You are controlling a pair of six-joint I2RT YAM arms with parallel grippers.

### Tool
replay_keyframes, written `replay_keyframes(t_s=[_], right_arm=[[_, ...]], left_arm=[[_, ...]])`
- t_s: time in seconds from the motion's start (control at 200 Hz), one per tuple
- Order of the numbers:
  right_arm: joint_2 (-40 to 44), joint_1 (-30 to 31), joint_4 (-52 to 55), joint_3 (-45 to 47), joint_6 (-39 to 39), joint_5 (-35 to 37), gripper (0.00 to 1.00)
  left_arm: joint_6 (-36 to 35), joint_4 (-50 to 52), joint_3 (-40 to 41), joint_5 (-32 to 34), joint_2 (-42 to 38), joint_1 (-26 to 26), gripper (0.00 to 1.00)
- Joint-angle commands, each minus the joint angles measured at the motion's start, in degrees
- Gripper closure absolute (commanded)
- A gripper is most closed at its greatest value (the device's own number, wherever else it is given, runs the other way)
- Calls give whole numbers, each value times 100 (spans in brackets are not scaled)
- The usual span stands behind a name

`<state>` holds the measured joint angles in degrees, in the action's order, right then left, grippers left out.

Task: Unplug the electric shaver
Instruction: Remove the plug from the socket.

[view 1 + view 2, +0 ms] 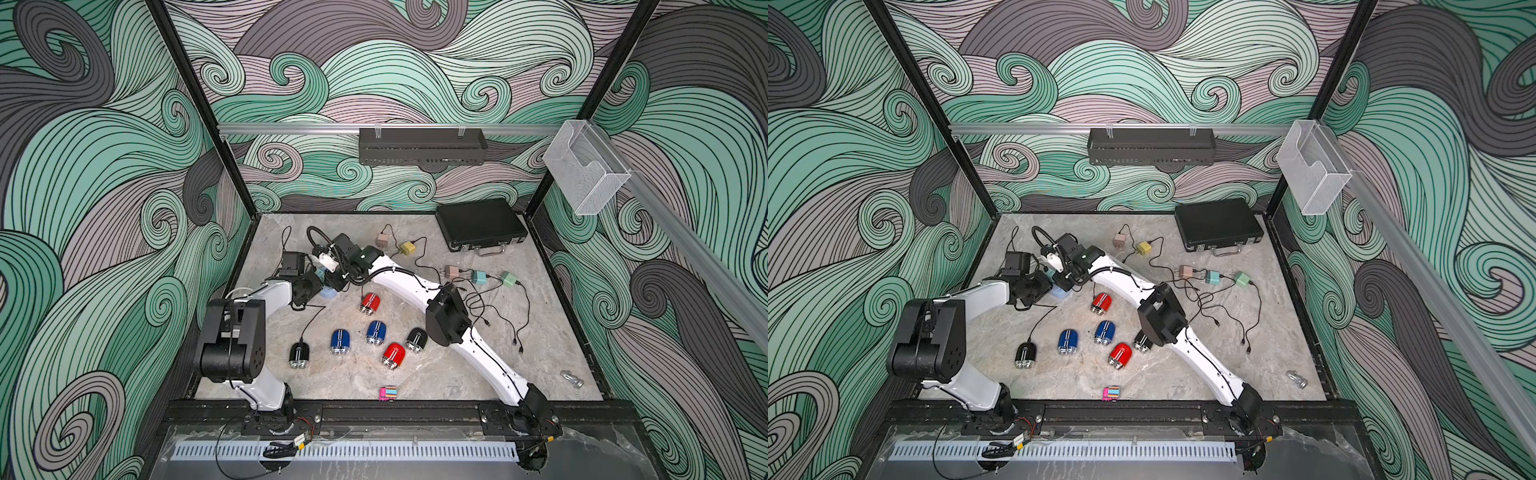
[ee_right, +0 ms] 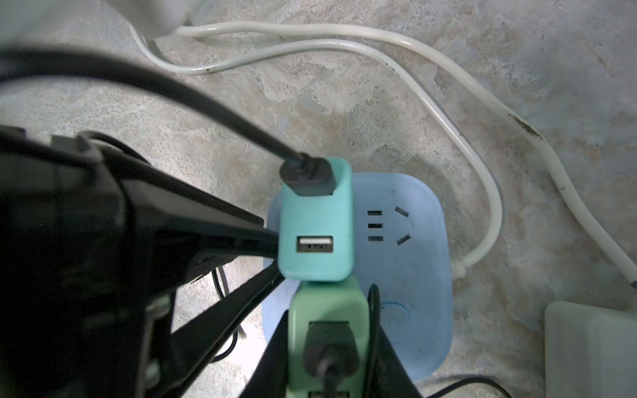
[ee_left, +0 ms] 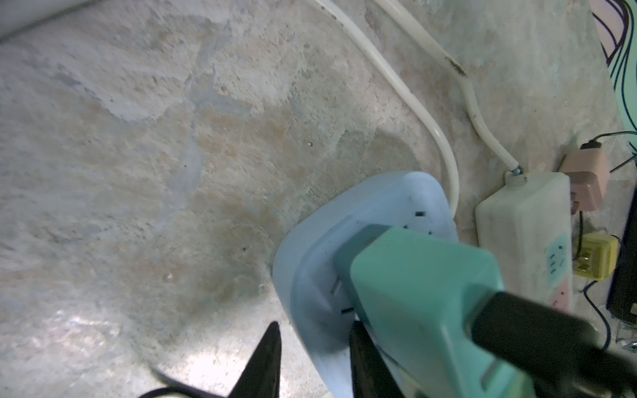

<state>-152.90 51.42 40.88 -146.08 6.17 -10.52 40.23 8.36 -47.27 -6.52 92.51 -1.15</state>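
A light blue power strip lies at the table's back left. A teal adapter and a green adapter stand plugged into it, each with a black cable. My right gripper is shut on the green adapter from above. My left gripper is shut on the strip's edge beside an adapter. A black shaver and a red shaver have cables running up toward the strip. Both arms hide where the cables end.
Several unplugged shavers lie mid-table. A white power strip sits beside the blue one, with pink and yellow adapters near it. More adapters and loose cables spread right. A black case is at the back right.
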Motion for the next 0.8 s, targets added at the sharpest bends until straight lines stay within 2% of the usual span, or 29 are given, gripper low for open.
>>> replay_keyframes(t_s=[0.0, 0.791], right_arm=[[567, 9, -216, 60, 187, 164, 78], [602, 122, -234, 292, 446, 650, 79]], left_arm=[[27, 472, -37, 134, 206, 45, 67], [0, 465, 140, 90, 505, 29, 68]])
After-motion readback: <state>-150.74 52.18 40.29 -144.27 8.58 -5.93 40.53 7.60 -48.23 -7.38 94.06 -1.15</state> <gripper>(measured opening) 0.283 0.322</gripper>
